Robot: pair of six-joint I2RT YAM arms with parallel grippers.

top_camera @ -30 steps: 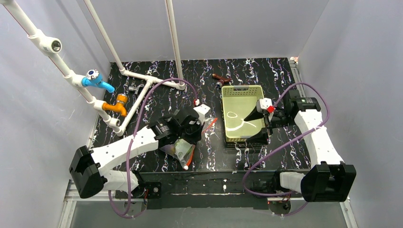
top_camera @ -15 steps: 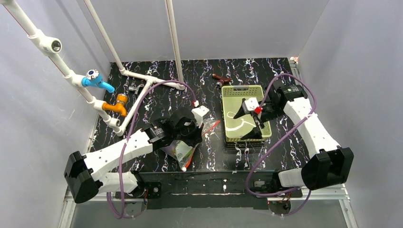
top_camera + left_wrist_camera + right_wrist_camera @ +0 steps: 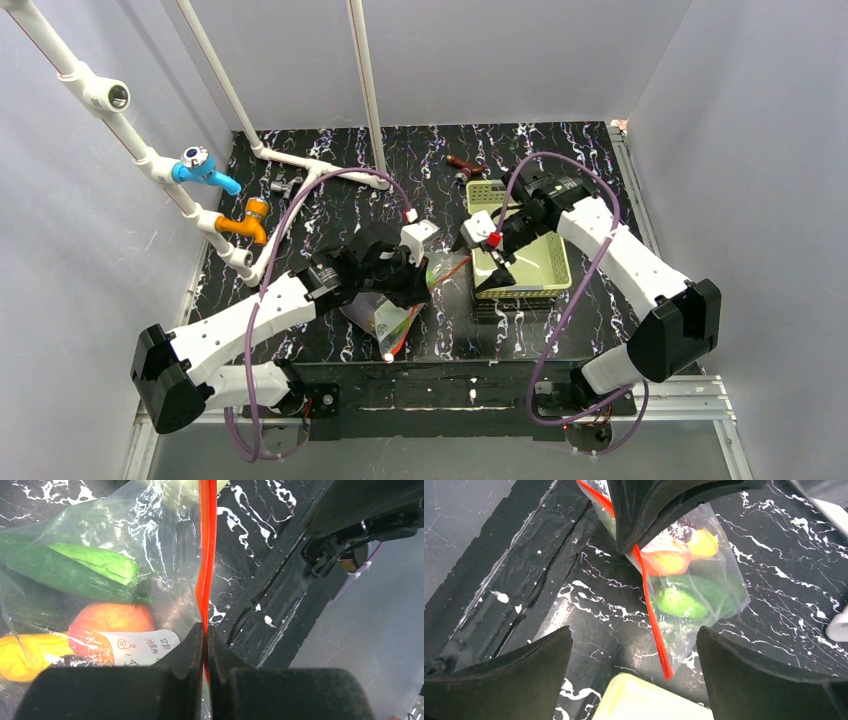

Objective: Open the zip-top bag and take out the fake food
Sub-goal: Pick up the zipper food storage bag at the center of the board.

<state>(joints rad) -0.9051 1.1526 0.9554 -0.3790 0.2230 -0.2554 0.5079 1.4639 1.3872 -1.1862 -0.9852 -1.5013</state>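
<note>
Left gripper [image 3: 205, 628] pinching zipper strip [image 3: 206, 555] of zip-top bag [image 3: 150, 550], lying by near edge of surface [image 3: 320, 150], left of middle. Right gripper [image 3: 634, 640], spread, has swung off basket [image 3: 548, 262] toward bag. Fake food [image 3: 107, 625] sealed inside; I'm lining up two-gripper pull.

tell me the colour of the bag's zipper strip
Red-orange zipper strip, showing best in the left wrist view.
</note>
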